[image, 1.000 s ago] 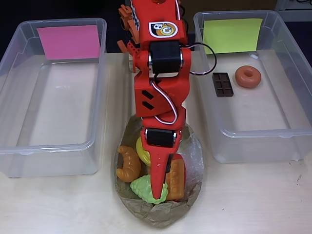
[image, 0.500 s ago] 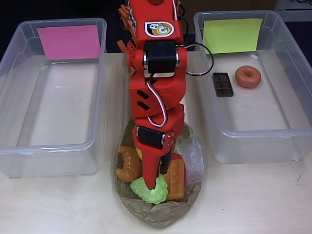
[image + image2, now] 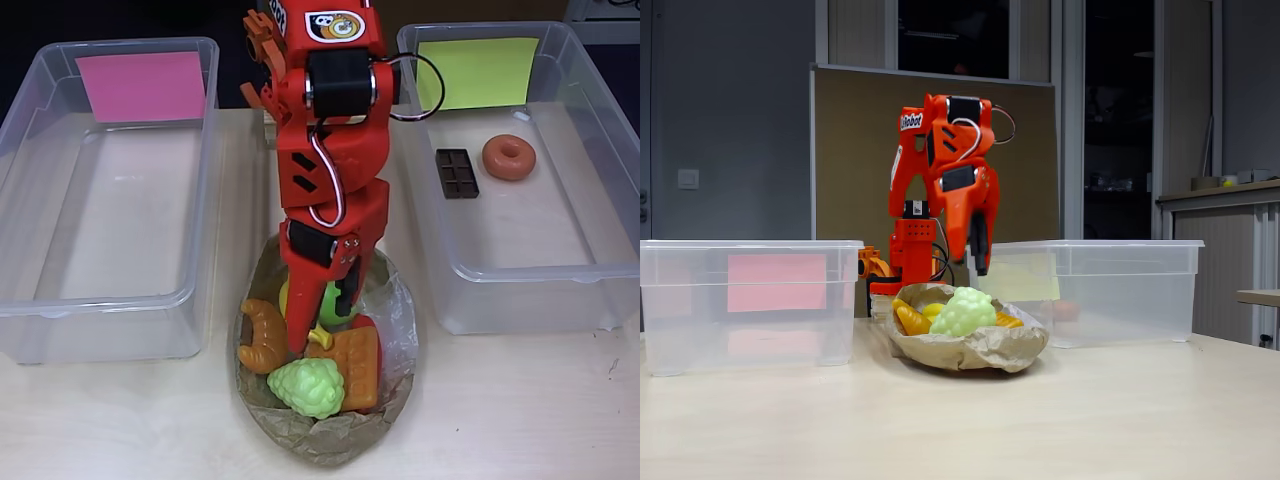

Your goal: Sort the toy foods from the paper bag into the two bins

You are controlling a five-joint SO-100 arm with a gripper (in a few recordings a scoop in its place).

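From above I see my gripper (image 3: 322, 335) hanging over the bag (image 3: 325, 435), its fingers slightly parted and holding nothing. The bag sits on the table (image 3: 520, 410) between the two bins, with the grapes (image 3: 308, 387), croissant (image 3: 262, 335), waffle (image 3: 356, 366) and apple (image 3: 333, 303) inside. The right bin (image 3: 520, 270), labelled yellow-green, holds the chocolate bar (image 3: 457, 173) and donut (image 3: 509, 157). In the fixed view the gripper (image 3: 975, 262) hangs clear above the grapes (image 3: 962, 311).
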